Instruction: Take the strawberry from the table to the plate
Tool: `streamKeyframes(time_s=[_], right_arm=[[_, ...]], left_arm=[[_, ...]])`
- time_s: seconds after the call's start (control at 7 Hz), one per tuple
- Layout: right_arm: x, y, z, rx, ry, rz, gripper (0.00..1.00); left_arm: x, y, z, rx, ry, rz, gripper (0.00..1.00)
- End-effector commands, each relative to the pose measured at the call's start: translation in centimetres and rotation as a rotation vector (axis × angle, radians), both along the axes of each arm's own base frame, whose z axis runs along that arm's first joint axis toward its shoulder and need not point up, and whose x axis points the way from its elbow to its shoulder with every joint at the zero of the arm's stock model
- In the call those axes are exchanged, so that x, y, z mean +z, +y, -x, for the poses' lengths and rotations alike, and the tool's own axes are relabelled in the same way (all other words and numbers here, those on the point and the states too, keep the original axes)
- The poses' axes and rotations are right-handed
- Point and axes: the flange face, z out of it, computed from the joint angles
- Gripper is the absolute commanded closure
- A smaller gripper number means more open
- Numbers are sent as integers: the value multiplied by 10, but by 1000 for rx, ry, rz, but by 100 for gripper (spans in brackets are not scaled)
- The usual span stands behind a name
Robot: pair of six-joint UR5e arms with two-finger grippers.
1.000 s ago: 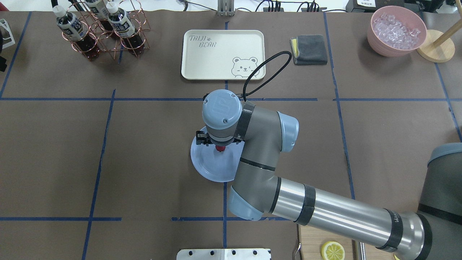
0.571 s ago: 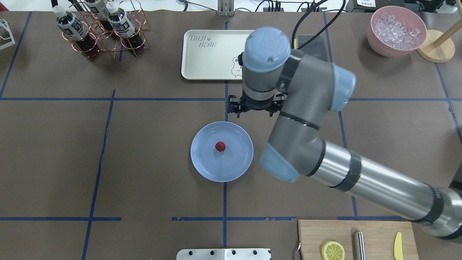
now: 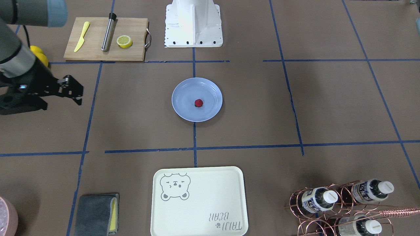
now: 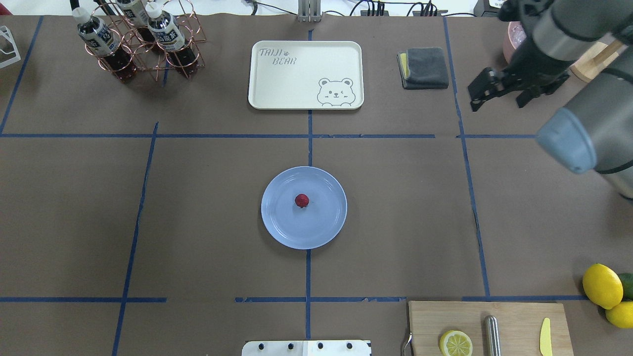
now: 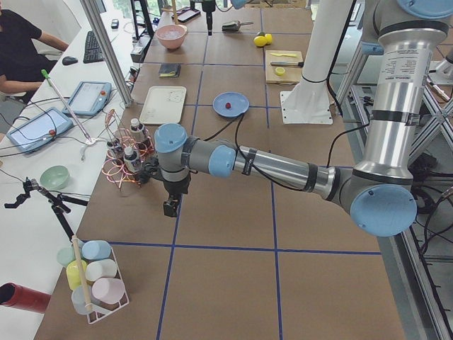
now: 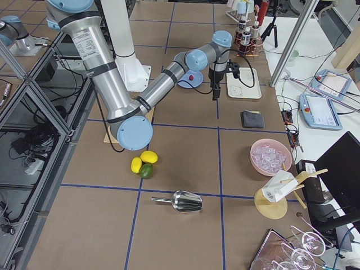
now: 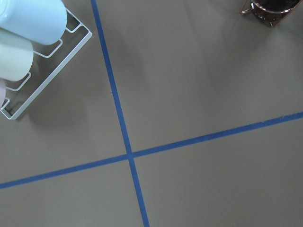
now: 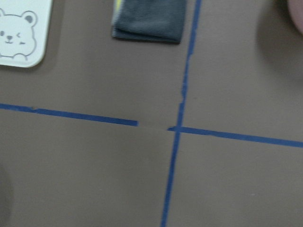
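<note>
Strawberry [image 4: 301, 200] location, overhead view: at the centre of the plate [image 4: 282, 227], which sits on the table [image 4: 198, 198]. My right gripper [image 4: 497, 101] hangs well apart from the plate, near the cloth [image 4: 424, 66], with its jaws spread wide and holding nothing.

Front-facing view: the strawberry lies inside the plate, clear of the rim. My right gripper is at the view's left edge.

Left side view: my left gripper [image 5: 170, 207] points down over the table beside the bottle rack [image 5: 127, 159], far from the plate. Its jaws stand open.

Left wrist view: table, tape lines [image 7: 118, 109] and a corner of the cup rack [image 7: 42, 71].

Right wrist view: a tape cross, the cloth and a corner of the tray [image 8: 19, 33].
</note>
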Motion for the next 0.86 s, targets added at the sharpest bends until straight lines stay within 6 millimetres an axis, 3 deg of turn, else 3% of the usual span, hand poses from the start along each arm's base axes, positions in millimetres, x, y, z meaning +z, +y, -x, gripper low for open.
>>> streamKeyframes(time_s=[0.0, 0.14, 0.29, 0.43, 0.57, 0.71], right_arm=[[116, -7, -133, -61, -1, -33, 0], [180, -2, -174, -120, 4, -39, 0], [216, -3, -207, -110, 6, -19, 0], [253, 13, -231, -98, 9, 22, 0], [295, 45, -259, -89, 4, 57, 0], [309, 62, -288, -43, -5, 67, 0]], left_arm=[[27, 11, 19, 5, 26, 25, 0], [34, 17, 23, -3, 26, 36, 0], [36, 18, 23, -3, 26, 39, 0], [39, 21, 23, -1, 25, 41, 0], [44, 26, 23, -1, 26, 48, 0], [47, 28, 23, -1, 26, 54, 0]])
